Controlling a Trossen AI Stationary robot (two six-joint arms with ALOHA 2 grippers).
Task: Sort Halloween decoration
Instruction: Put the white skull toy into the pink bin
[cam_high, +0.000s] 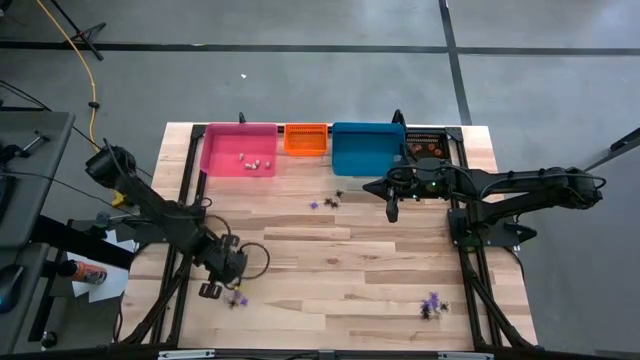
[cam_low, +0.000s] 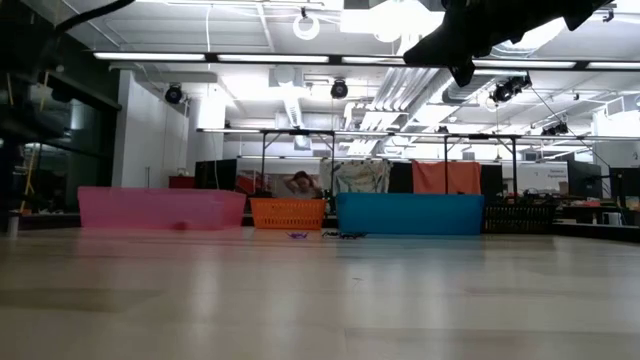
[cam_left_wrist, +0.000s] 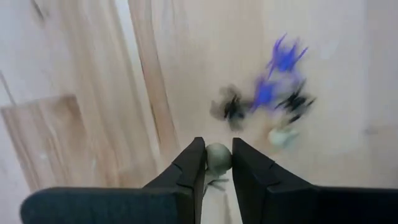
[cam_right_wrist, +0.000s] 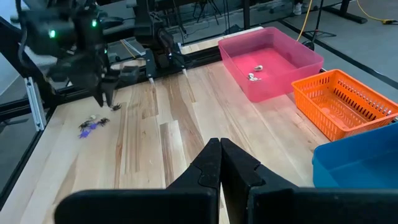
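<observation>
Pinching a pale trinket (cam_left_wrist: 218, 157) in the left gripper (cam_left_wrist: 218, 163), beside the purple-black pile (cam_left_wrist: 273, 93) well short of the pink bin (cam_high: 240, 150), presumably for sorting there; parking right gripper (cam_right_wrist: 219, 163) closed near the blue bin (cam_high: 366, 146).

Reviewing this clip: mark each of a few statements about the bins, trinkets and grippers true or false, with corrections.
1. The left gripper pinches a small pale trinket. True.
2. The right gripper is wide open. False: its fingers are shut together, holding nothing.
3. The pink bin holds a few pale pieces. True.
4. The blue bin stands between the pink and orange bins. False: the orange bin is the middle one.
5. Purple trinkets lie on the table beyond the left gripper. True.
</observation>
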